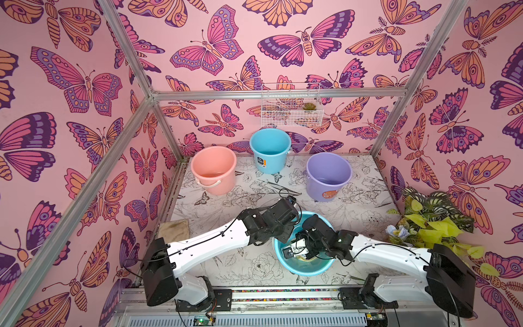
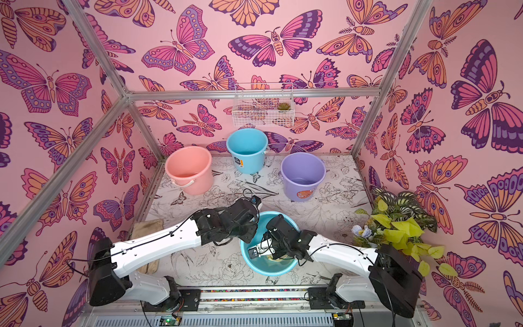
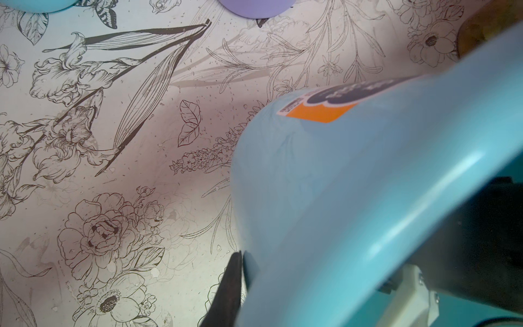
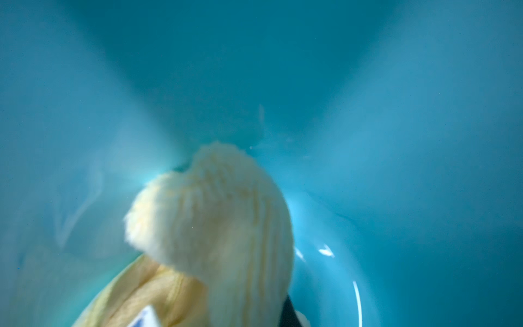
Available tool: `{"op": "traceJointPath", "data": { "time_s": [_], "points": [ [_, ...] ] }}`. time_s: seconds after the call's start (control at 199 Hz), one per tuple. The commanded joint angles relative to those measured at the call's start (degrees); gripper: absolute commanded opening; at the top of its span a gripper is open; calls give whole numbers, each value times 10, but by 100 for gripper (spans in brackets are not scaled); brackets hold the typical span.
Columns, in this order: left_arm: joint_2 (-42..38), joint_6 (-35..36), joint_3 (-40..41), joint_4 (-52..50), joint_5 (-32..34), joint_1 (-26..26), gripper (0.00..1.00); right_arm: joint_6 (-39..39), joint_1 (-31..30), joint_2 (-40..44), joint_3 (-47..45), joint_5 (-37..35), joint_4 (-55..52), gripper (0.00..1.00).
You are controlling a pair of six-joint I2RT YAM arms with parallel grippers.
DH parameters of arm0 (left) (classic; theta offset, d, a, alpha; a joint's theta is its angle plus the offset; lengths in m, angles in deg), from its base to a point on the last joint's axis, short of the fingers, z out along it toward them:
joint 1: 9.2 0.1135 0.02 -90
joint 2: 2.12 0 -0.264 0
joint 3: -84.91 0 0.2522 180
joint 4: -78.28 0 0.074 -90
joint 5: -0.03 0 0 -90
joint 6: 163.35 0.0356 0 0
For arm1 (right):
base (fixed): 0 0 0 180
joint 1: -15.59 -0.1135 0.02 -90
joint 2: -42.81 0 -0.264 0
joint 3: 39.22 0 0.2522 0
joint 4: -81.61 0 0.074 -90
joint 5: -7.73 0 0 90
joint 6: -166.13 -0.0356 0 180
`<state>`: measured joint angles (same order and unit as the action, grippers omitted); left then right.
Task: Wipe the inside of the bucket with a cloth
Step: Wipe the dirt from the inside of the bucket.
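The teal bucket (image 1: pixel 311 269) (image 2: pixel 268 269) stands near the table's front edge, in both top views. My left gripper (image 3: pixel 252 283) is shut on its rim on the side away from me: one dark finger (image 3: pixel 229 288) lies outside the wall (image 3: pixel 325 184), the other is hidden inside. My right gripper (image 4: pixel 249 305) reaches down inside the bucket and is shut on the pale yellow cloth (image 4: pixel 215 226), bunched against the bucket's inside. The blue label (image 4: pixel 145 318) shows. From above only a scrap of cloth (image 1: pixel 305 257) shows under the right wrist.
A pink bucket (image 1: pixel 213 172), a blue bucket (image 1: pixel 270 150) and a purple bucket (image 1: pixel 328 175) stand at the back. A tan rag (image 1: pixel 174 230) lies at the left edge. A leafy plant (image 1: pixel 433 220) fills the right edge. A wire basket (image 1: pixel 291 107) hangs on the back wall.
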<state>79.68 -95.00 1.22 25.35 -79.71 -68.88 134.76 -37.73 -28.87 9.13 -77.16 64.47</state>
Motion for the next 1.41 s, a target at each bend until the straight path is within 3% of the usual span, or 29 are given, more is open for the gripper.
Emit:
{"op": "traceJointPath", "data": {
  "time_s": [0.0, 0.281, 0.623, 0.779, 0.945, 1.12, 1.281, 1.402],
  "points": [
    [2, -16, -6, 32, -9, 0, 0, -34, -6, -14, -24, 20, 172, 0],
    [-4, -18, -2, 32, -12, 0, 0, 77, -6, -65, -6, -88, 236, 0],
    [-16, -21, 8, 32, -6, 0, 0, 284, -12, -70, 51, -208, 140, 0],
    [-21, -21, 11, 29, 1, 0, 0, 329, -12, -55, 79, -258, 41, 0],
    [-27, -22, 14, 25, 8, 0, 0, 311, -14, -32, 111, -283, -131, 0],
    [-19, -19, 8, 24, 4, 0, 0, 269, -22, -16, 115, -284, -236, 0],
    [-16, -16, 0, 19, 6, 0, 0, 210, -23, -19, 125, -250, -321, 0],
    [-13, -14, -2, 18, 4, 1, 0, 168, -24, -15, 133, -187, -358, 0]
  ]
}}
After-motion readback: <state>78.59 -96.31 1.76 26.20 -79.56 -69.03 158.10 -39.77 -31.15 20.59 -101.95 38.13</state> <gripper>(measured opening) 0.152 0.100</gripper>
